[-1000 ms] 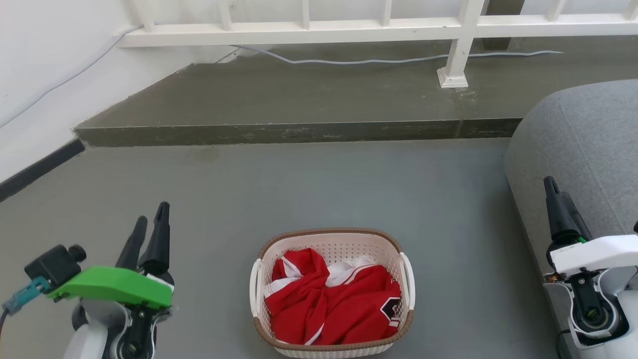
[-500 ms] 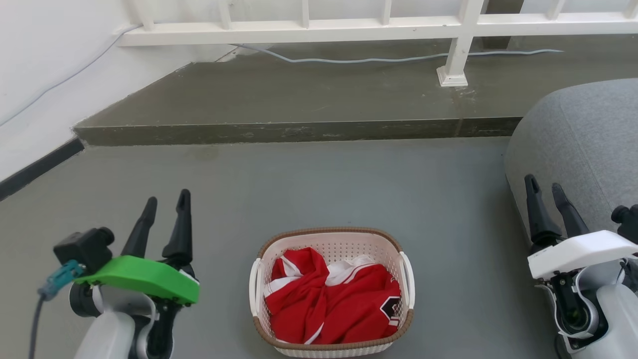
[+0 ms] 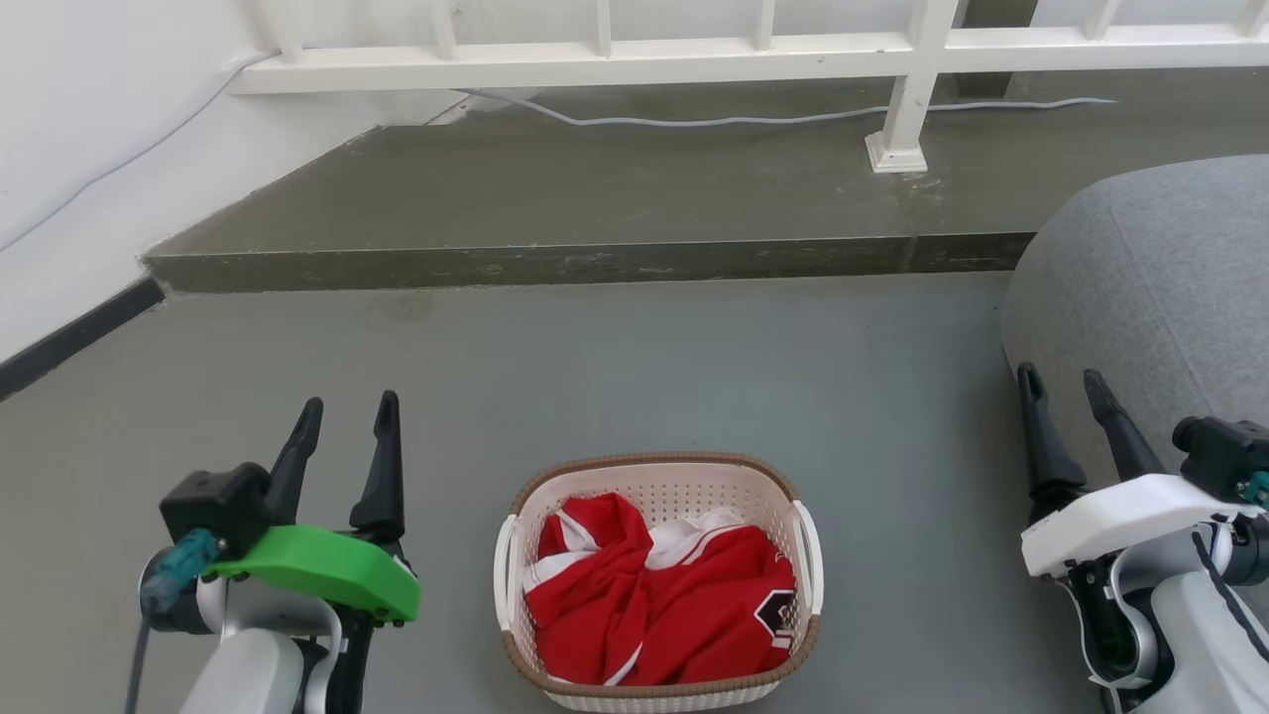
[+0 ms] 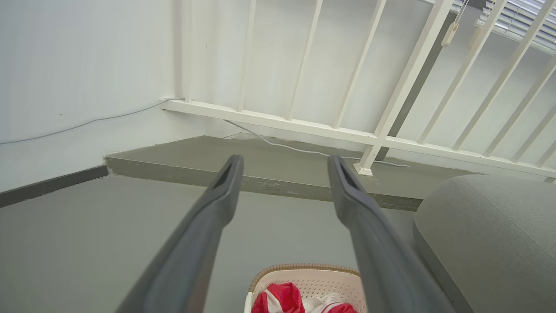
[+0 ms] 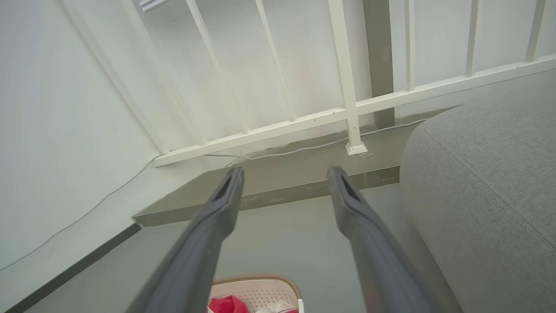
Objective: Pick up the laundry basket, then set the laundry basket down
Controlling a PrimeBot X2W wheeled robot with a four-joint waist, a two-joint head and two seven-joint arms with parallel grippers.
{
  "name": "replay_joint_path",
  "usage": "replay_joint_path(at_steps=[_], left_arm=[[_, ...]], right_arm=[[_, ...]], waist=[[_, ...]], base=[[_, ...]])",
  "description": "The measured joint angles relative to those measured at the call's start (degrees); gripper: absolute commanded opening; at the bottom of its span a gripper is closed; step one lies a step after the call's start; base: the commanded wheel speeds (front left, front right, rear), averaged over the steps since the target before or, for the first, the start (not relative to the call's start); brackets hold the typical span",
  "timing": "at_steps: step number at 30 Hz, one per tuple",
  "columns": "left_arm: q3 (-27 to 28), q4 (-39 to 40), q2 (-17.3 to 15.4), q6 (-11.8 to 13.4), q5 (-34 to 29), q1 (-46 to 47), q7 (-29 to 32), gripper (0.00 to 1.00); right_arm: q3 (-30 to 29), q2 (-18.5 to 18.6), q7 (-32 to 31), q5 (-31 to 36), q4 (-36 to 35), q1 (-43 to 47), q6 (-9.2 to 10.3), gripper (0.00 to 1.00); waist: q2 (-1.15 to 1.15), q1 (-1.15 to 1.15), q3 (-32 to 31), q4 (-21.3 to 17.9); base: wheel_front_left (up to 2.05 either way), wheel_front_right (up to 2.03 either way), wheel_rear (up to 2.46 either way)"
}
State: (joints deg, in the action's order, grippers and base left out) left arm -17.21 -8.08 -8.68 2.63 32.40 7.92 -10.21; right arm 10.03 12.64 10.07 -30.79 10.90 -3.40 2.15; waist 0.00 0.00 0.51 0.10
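A laundry basket (image 3: 658, 580) of red clothes (image 3: 659, 605) sits on the grey floor (image 3: 634, 367); the left gripper (image 3: 347, 421) and right gripper (image 3: 1061, 387) flank it, both spread wide, holding nothing.

Your site: home interior. Entries: grey upholstered sofa (image 3: 1140, 268); white baluster railing (image 3: 595, 59); raised step (image 3: 555, 263); laundry basket (image 3: 659, 460) of red clothes (image 3: 674, 605) on grey floor (image 3: 694, 367).
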Motion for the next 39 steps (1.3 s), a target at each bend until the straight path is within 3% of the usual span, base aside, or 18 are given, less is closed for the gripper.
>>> replay_joint_path(at_steps=[23, 39], left_arm=[[-3.7, -0.7, 0.33, 3.35, -15.93, 0.02, -4.01, 1.0], [-3.0, -2.91, 2.02, 3.49, -14.43, 0.01, -1.42, 1.0]], right_arm=[[3.1, 0.36, 4.28, 14.3, 1.08, 0.0, 1.99, 1.0], [2.94, 0.2, 4.35, 14.13, 3.35, -0.01, 1.46, 1.0]], waist=[[0.0, 0.0, 0.47, 0.13], [0.0, 0.0, 0.25, 0.26]], base=[[0.0, 0.0, 0.0], [0.0, 0.0, 0.0]])
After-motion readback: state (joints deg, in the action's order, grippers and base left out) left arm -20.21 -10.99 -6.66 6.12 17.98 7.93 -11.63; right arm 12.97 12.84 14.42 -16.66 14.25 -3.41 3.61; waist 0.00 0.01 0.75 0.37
